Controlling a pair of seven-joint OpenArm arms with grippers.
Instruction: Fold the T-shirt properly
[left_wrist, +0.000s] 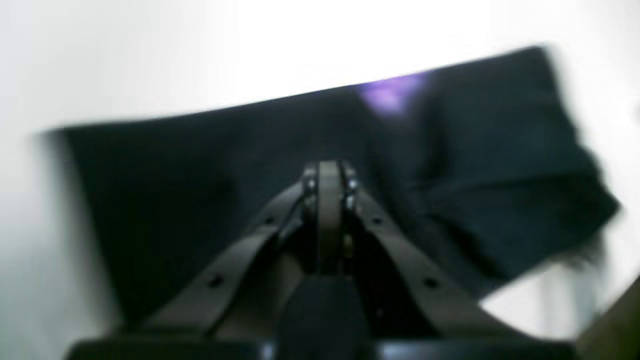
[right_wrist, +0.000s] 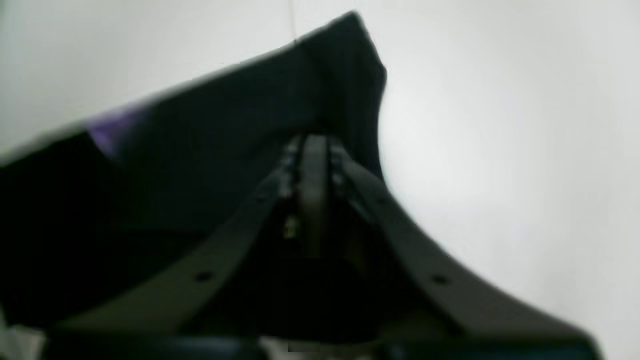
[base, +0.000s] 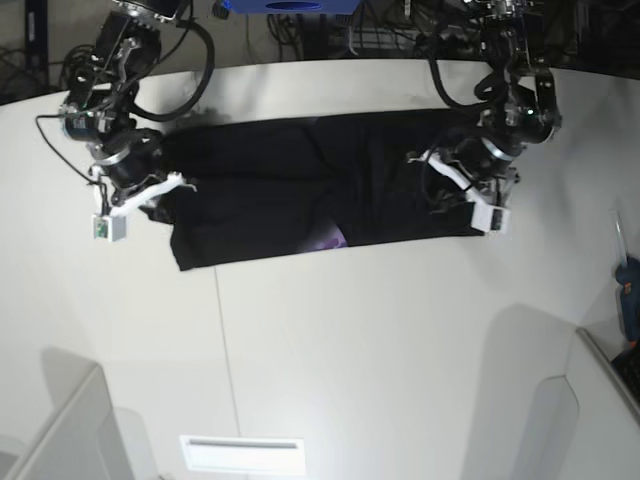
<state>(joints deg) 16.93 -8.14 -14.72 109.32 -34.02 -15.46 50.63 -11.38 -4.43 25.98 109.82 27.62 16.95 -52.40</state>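
Black T-shirt (base: 300, 190) folded into a long band across the white surface (base: 350, 340). Left tool (left_wrist: 329, 172) pressed together above it; right tool (right_wrist: 312, 145) likewise. No legible writing.

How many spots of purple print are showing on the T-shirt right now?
1. On the T-shirt, a single purple patch peeks out at the near edge, about midway along the folded strip. More print may be hidden inside the folds.

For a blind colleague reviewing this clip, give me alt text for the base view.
A black T-shirt lies in a long band across a white table, a bit of purple print showing at its near edge. The left gripper and right gripper sit at its two ends.
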